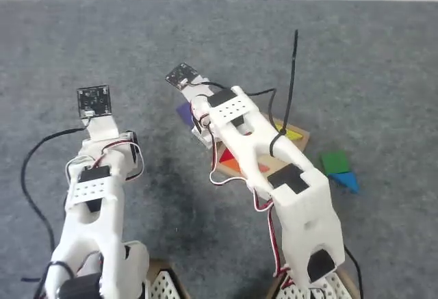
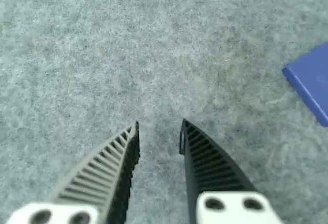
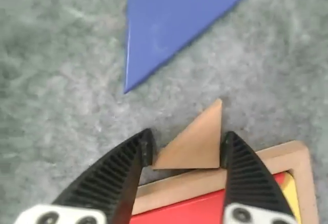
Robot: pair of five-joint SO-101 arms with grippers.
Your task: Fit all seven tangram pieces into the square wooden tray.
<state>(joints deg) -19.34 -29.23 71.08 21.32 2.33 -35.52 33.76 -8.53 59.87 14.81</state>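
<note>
Right now I'm on the pick of the tan triangle (image 3: 197, 142), which lies flat on the worktop (image 1: 383, 73), touching the outer rim of the wooden tray (image 3: 287, 155) near one corner. The right gripper (image 3: 187, 144) is down over it, jaws apart, one on each side of the piece and very near its edges (I wouldn't call it clamped yet). The tray has a red piece (image 3: 205, 208) and a yellow piece (image 3: 293, 193) in it, so I reckon we're partway. A blue triangle (image 3: 164, 24) waits just beyond, and a green piece (image 1: 335, 161) sits on the tray's other side. The left gripper (image 2: 159, 131) hangs over bare worktop, jaws apart, holding nothing. Next I'd squeeze gently and lift clear of the rim, since a thin flat piece could slip or wedge there.
</note>
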